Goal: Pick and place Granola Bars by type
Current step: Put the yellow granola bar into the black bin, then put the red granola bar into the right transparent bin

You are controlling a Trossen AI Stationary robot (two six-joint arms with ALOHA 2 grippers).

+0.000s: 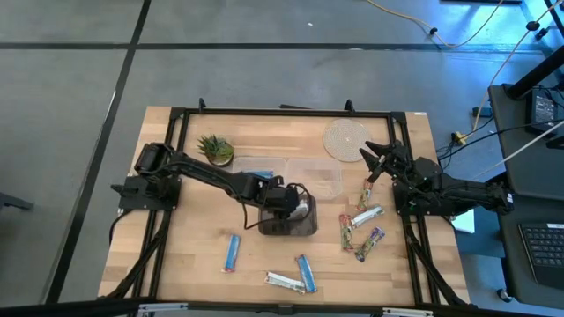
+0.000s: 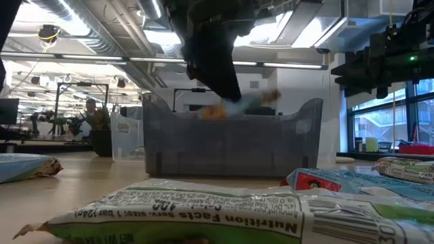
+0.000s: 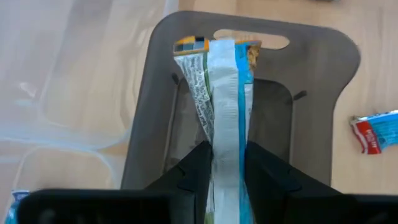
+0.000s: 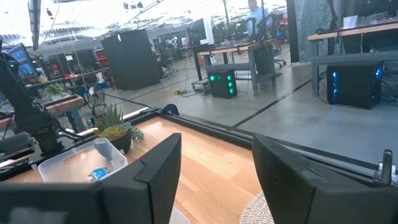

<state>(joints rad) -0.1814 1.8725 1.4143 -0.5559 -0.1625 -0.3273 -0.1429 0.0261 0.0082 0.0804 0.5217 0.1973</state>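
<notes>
1. Over the grey bin (image 3: 336,56), the left gripper (image 3: 225,163) clamps a blue-white bar (image 3: 225,106).
2. Right of the bin, the right gripper (image 1: 377,158) hangs with fingers spread, above the coaster (image 1: 345,139).
3. Other bars (image 1: 231,253) lie around the bin.

Left claw (image 3: 225,168) clamped mid-table; right claw (image 4: 216,171) spread, raised.

Light wooden table (image 1: 194,255), grey bin (image 1: 300,220) near the middle, two clear trays (image 1: 313,176) behind it, potted plant (image 1: 216,150), round woven coaster (image 1: 345,138), blue bars (image 1: 232,253) in front, multicoloured bars (image 1: 368,244) at right.
</notes>
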